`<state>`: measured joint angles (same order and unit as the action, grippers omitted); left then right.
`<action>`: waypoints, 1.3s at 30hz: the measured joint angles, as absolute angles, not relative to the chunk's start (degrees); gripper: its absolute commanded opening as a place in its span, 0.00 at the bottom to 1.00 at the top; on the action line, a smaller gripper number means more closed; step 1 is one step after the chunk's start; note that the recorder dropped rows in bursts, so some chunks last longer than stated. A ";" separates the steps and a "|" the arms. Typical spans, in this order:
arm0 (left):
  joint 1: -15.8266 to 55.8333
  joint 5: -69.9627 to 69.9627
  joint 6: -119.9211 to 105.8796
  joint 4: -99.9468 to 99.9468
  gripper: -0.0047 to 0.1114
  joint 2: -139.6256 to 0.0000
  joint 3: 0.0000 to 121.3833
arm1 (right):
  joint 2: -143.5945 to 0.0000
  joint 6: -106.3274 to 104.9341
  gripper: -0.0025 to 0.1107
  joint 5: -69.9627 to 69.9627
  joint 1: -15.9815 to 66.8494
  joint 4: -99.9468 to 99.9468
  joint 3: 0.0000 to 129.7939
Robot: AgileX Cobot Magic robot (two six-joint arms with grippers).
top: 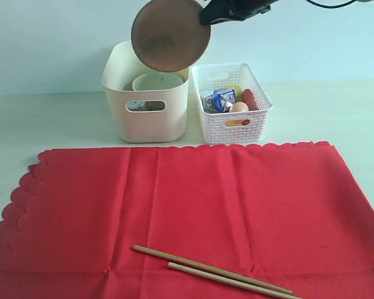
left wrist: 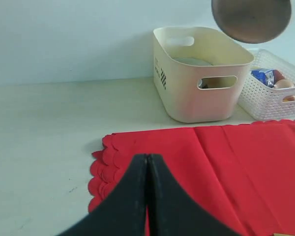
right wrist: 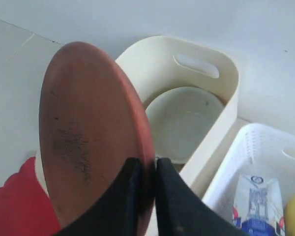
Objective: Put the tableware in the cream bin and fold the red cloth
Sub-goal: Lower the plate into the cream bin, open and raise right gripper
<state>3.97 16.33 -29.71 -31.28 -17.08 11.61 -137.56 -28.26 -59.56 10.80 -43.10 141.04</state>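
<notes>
My right gripper (right wrist: pixel 148 161) is shut on the rim of the round brown plate (top: pixel 170 34), holding it on edge in the air just above the cream bin (top: pixel 148 121). Inside the bin the white bowl (top: pixel 157 81) shows, and the same bowl (right wrist: pixel 182 120) lies below the plate (right wrist: pixel 88 132) in the right wrist view. The red cloth (top: pixel 187 212) lies flat and spread across the table front. A pair of wooden chopsticks (top: pixel 212 270) rests on its near edge. My left gripper (left wrist: pixel 148 158) is shut and empty, above the cloth's scalloped left edge (left wrist: pixel 101 169).
A white lattice basket (top: pixel 232 103) stands right of the cream bin, touching distance apart, holding a blue-white carton (top: pixel 219 99), an egg (top: pixel 239 107) and other foods. Pale table surface (top: pixel 50 118) runs around the cloth, with a wall behind.
</notes>
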 measured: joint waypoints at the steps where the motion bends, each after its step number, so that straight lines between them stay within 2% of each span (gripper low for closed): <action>1: 3.97 16.33 -29.71 -31.28 0.04 -17.08 11.61 | -138.59 -27.88 0.02 -58.90 11.47 -41.70 142.33; 8: 3.97 16.29 -29.71 -31.28 0.04 -17.08 11.61 | -144.18 -28.02 0.02 -52.87 15.56 -36.81 147.87; 18: 3.97 16.29 -29.71 -31.47 0.04 -17.08 11.61 | -146.52 -33.95 0.03 -49.78 16.64 -36.49 148.16; 22: 3.97 16.29 -29.71 -31.47 0.04 -17.08 11.61 | -147.68 -35.14 0.17 -49.71 16.64 -36.49 148.16; 26: 3.97 16.29 -29.71 -31.47 0.04 -17.08 11.61 | -148.87 -35.35 0.37 -50.18 16.64 -36.49 148.16; 28: 3.97 16.29 -29.71 -31.47 0.04 -17.08 11.61 | -148.98 -35.35 0.40 -50.47 16.64 -36.49 148.16; 35: 3.97 16.29 -29.71 -31.47 0.04 -17.08 11.61 | -143.50 -32.15 0.38 -57.65 16.64 -31.33 148.48; 36: 3.97 16.29 -29.71 -31.47 0.04 -17.08 11.61 | -141.87 -30.36 0.34 -59.55 16.64 -29.61 148.48; 38: 3.97 16.29 -29.71 -31.47 0.04 -17.08 11.61 | -139.45 -26.75 0.19 -63.46 16.64 -26.82 148.60; 39: 3.97 16.29 -29.71 -31.57 0.04 -17.08 11.61 | -138.53 -25.22 0.08 -65.23 16.64 -25.51 148.60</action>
<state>3.97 16.29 -29.71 -31.57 -17.08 11.61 -138.53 -25.22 -65.23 16.64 -25.51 148.60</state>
